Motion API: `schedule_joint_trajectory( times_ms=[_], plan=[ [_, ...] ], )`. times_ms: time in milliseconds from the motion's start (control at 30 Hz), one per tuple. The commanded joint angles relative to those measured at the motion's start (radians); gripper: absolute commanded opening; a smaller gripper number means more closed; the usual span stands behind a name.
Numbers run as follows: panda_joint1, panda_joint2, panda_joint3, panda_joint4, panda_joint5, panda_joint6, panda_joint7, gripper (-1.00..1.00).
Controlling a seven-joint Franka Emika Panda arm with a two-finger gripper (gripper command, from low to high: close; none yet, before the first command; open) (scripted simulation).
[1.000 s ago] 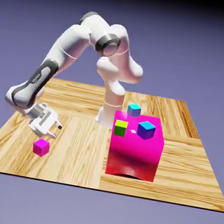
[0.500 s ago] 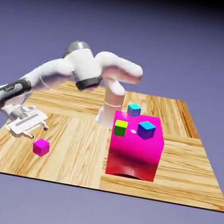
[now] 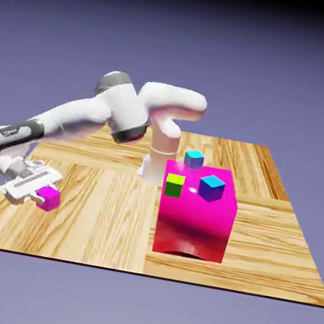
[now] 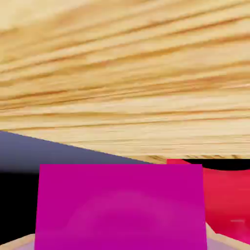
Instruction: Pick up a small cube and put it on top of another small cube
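One small magenta cube [image 3: 50,198] sits gripped between the two fingers of your gripper [image 3: 47,195], at about eight o'clock on the exterior view's dial. You can't tell from here whether its underside touches the table [image 3: 102,222]. Your arm [image 3: 75,116] reaches out from its base toward eight o'clock, the hand tilted low over the wood.

The dark blue cube [image 3: 211,189] with the lighter blue top is well apart from your grip, on top of the large magenta block [image 3: 194,219], which lies between four and five o'clock. From that dark blue cube, you have the yellow-green cube [image 3: 175,186] at nine o'clock and the light blue cube [image 3: 194,159] at eleven, by the block's far edge; you can't be sure what holds up the light blue one.

In your hand view, the gripped cube fills six o'clock, wood grain spans twelve, and the block's red side shows at four.
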Motion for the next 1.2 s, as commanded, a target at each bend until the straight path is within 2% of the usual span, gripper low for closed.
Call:
schedule_joint_trajectory(
  times_ms=[0,600,833,933,1100,1133,1167],
  plan=[
    [0.012,-0.036,0.026,-0.006,-0.024,0.012,0.009,-1.0],
    [0.227,-0.689,0.489,-0.109,-0.43,0.229,0.189,-1.0],
    [0.264,-0.921,0.737,-0.184,-0.597,0.331,0.357,-1.0],
    [0.226,-0.921,0.818,-0.221,-0.62,0.356,0.459,-1.0],
    [0.278,-0.958,0.853,-0.357,-0.587,0.471,0.421,-1.0],
    [0.278,-0.958,0.853,-0.357,-0.587,0.471,0.421,1.0],
    [0.278,-0.958,0.853,-0.357,-0.587,0.471,0.421,1.0]
  ],
)
